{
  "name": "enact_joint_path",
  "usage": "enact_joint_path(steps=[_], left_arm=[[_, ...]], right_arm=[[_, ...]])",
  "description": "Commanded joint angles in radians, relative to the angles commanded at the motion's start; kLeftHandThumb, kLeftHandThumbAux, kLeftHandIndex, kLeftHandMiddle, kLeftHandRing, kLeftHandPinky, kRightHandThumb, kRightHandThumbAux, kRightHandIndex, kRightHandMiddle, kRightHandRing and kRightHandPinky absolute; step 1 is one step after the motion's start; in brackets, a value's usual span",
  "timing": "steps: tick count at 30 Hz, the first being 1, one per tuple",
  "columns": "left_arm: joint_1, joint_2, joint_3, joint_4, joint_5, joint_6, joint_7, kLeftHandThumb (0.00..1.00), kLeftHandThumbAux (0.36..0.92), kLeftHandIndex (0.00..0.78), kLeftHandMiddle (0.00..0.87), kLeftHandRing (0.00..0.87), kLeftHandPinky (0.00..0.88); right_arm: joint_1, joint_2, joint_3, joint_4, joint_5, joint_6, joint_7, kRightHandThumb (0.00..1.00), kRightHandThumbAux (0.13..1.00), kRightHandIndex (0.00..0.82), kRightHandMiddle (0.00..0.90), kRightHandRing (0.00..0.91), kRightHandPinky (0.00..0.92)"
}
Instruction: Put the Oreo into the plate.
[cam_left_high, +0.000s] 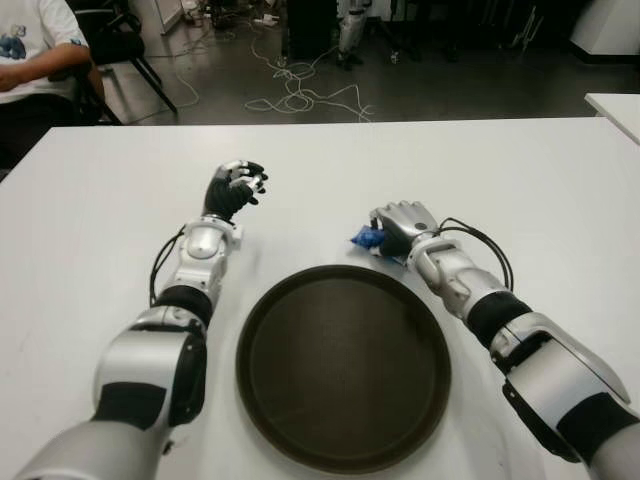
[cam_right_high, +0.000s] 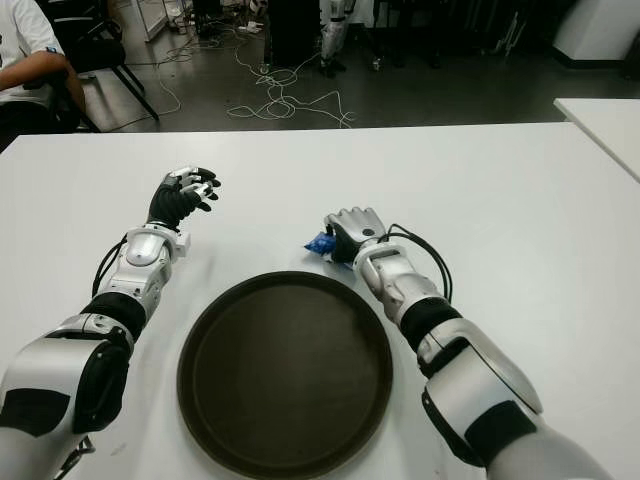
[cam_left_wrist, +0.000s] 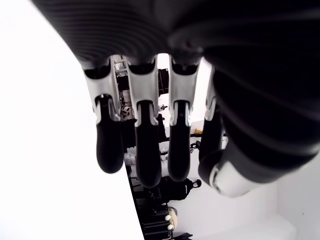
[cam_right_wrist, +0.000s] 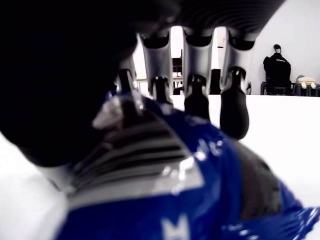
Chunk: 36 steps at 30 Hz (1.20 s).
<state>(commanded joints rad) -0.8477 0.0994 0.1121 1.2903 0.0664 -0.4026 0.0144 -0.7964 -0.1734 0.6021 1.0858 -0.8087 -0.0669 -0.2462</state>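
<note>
The right hand (cam_left_high: 400, 222) sits over the blue Oreo pack (cam_left_high: 366, 238) on the white desk (cam_left_high: 520, 180), just past the plate's (cam_left_high: 345, 365) far rim. Its fingers (cam_right_wrist: 234, 107) curl around the pack, which pokes out toward the left. The left hand (cam_left_high: 236, 188), fingers loosely bent and empty, hovers farther off, toward the desk's left side.
</note>
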Motion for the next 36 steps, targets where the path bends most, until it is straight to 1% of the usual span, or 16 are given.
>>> enact_joint_path(steps=[4,10,15,16,20,30,36], left_arm=[[0.002,-0.001,0.0,-0.001,0.0,-0.009,0.003,0.706,0.713,0.41,0.45,0.475,0.505],[0.003,0.0,0.001,-0.001,-0.001,-0.008,0.001,0.706,0.713,0.41,0.442,0.471,0.503],[0.004,-0.001,0.004,-0.003,-0.004,-0.012,-0.002,0.707,0.712,0.41,0.447,0.471,0.501],[0.005,-0.002,0.004,-0.003,-0.004,-0.012,-0.002,0.748,0.704,0.39,0.467,0.47,0.501],[0.004,-0.002,0.004,-0.003,-0.003,-0.012,-0.001,0.807,0.691,0.363,0.49,0.472,0.51],[0.004,0.0,-0.011,-0.002,0.015,-0.015,0.023,0.82,0.689,0.351,0.505,0.481,0.511],[0.004,-0.002,-0.01,-0.002,0.007,-0.015,0.02,0.82,0.69,0.349,0.504,0.478,0.502]], right_arm=[[-0.002,0.001,-0.005,-0.005,0.006,0.014,0.003,0.685,0.732,0.429,0.686,0.691,0.694],[0.0,0.002,-0.012,-0.013,0.012,0.027,0.0,0.685,0.732,0.429,0.687,0.697,0.704],[0.003,0.0,-0.019,-0.022,0.015,0.023,-0.007,0.685,0.733,0.429,0.685,0.7,0.711],[0.004,-0.001,-0.021,-0.023,0.016,0.02,-0.008,0.684,0.733,0.429,0.681,0.695,0.708],[0.007,-0.003,-0.029,-0.027,0.02,0.007,-0.018,0.684,0.733,0.429,0.677,0.691,0.706],[0.006,-0.004,-0.037,-0.021,0.023,-0.004,-0.026,0.682,0.734,0.428,0.665,0.681,0.704],[0.005,-0.005,-0.042,-0.019,0.026,-0.006,-0.038,0.683,0.734,0.428,0.663,0.677,0.699]])
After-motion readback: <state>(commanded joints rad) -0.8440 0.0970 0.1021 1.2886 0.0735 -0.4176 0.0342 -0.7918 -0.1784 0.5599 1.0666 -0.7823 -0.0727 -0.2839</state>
